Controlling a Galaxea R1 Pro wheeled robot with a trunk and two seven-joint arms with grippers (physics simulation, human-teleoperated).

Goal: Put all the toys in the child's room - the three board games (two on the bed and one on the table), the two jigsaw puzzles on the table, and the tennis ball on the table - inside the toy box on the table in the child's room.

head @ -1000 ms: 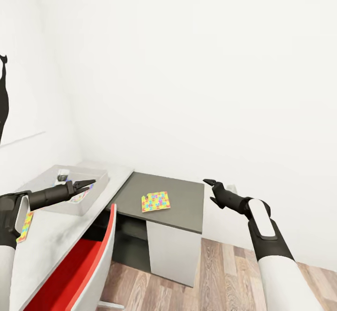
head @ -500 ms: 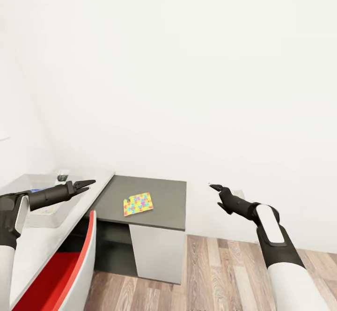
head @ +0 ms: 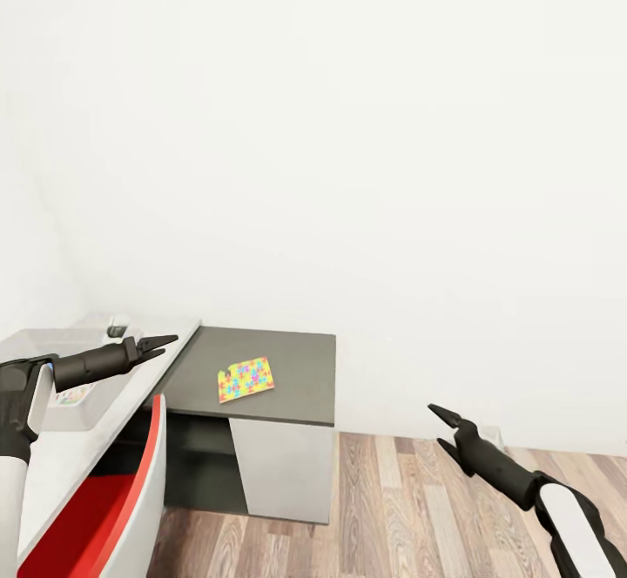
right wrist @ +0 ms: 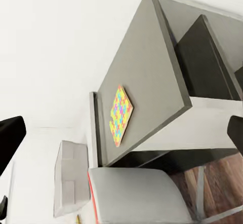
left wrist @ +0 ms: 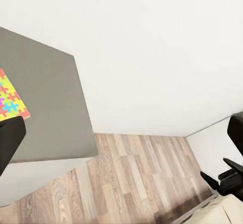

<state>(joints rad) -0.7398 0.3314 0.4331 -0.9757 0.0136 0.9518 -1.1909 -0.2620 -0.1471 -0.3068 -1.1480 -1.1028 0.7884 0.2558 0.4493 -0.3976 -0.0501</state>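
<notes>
One jigsaw puzzle (head: 246,379), a thin multicolour square tile, lies on the dark grey lower section (head: 296,369) beside the pale table (head: 83,447). It also shows in both wrist views, jigsaw puzzle (left wrist: 9,100) and jigsaw puzzle (right wrist: 120,115). The translucent toy box (head: 52,411) stands on the table at far left, with something colourful showing through its wall. My left gripper (head: 165,345) hovers open over the table edge by the toy box, left of the puzzle. My right gripper (head: 442,417) hangs open and empty over the floor, well right of the puzzle.
A red chair (head: 131,491) with a pale grey back is tucked under the table at lower left. A white cabinet front (head: 279,469) supports the dark section. Wood-plank floor (head: 392,508) spreads to the right, and a plain white wall stands behind.
The camera has panned right, so the table and toy box slid leftward. My right arm dropped lower and further right. The left arm holds the same pose.
</notes>
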